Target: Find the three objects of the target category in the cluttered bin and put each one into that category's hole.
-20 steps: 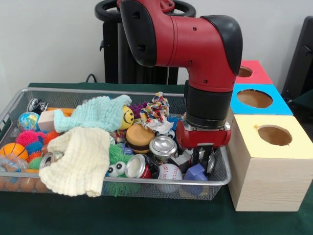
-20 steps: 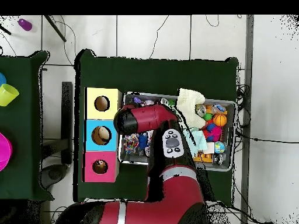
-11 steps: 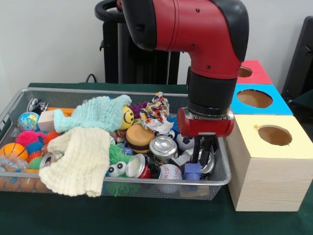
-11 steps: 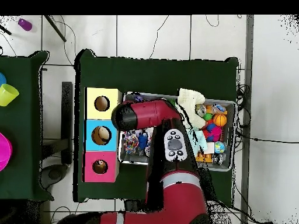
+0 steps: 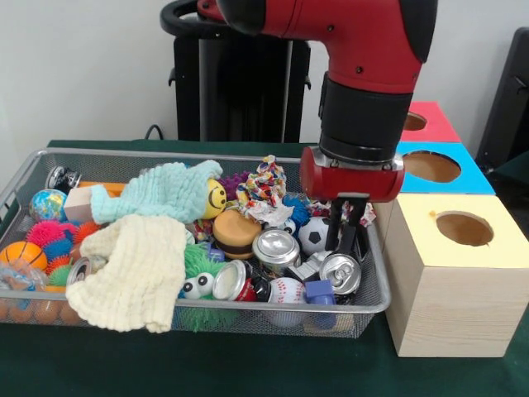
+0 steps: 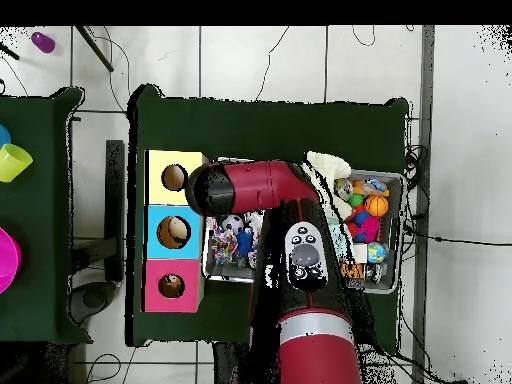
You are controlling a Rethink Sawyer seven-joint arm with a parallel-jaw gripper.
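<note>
The counter (image 5: 248, 368), under a dark green cloth, carries everything below the tool; around it the overhead view shows a pale tiled floor (image 6: 260, 60) with loose cables. The red and black arm (image 5: 364, 74) drops steeply from above, its black wrist and red collar pointing straight down over the bin's end nearest the boxes.

The wire-mesh bin (image 5: 165, 157) spreads away from the tool toward the cloths, crammed with toys. Just beside the tool, on the side away from the bin, stand three wooden boxes in a row, each with a round hole: the yellow box (image 5: 450, 273) closest, the blue box (image 5: 434, 169) behind it, the pink box (image 5: 426, 120) farthest back.

Well away from the tool across the bin lie a cream cloth (image 5: 132, 273) and a mint cloth (image 5: 161, 192).

The tool (image 5: 347, 236) hangs just above the clutter with its dark fingers pointing down, close together; whether anything is pinched between them cannot be told. Directly beneath its tips lies a silver can (image 5: 340, 273), and whether they touch cannot be told. Beside that sit another can (image 5: 275, 246), a soccer ball (image 5: 312, 235), a small blue block (image 5: 318, 291) and a baseball (image 5: 287, 290).
</note>
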